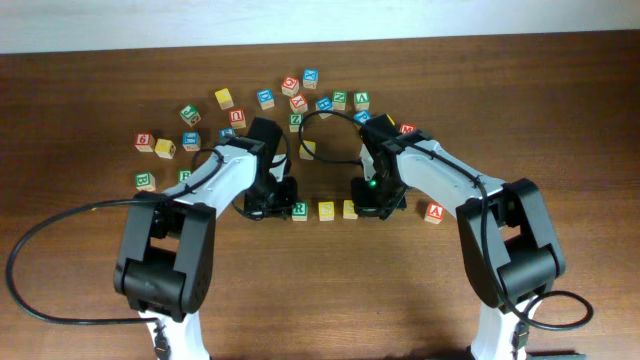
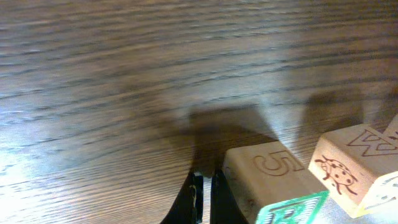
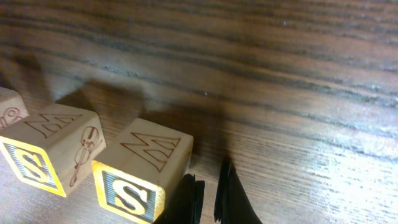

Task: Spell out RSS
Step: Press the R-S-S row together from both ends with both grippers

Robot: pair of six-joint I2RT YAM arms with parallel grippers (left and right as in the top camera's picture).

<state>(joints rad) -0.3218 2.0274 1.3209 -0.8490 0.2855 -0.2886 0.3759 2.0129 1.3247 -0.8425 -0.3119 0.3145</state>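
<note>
Three blocks stand in a row at mid-table: a green R block, a yellow S block and a second yellow S block. My left gripper sits low just left of the R block. In the left wrist view its fingers are shut on nothing, with the R block touching their right side. My right gripper sits just right of the second S block. In the right wrist view its fingers are shut and empty beside that S block, with the other S block further left.
Several loose letter blocks lie scattered behind the arms, such as a yellow one and a blue one. A red-lettered block lies right of my right gripper. A green block lies at the left.
</note>
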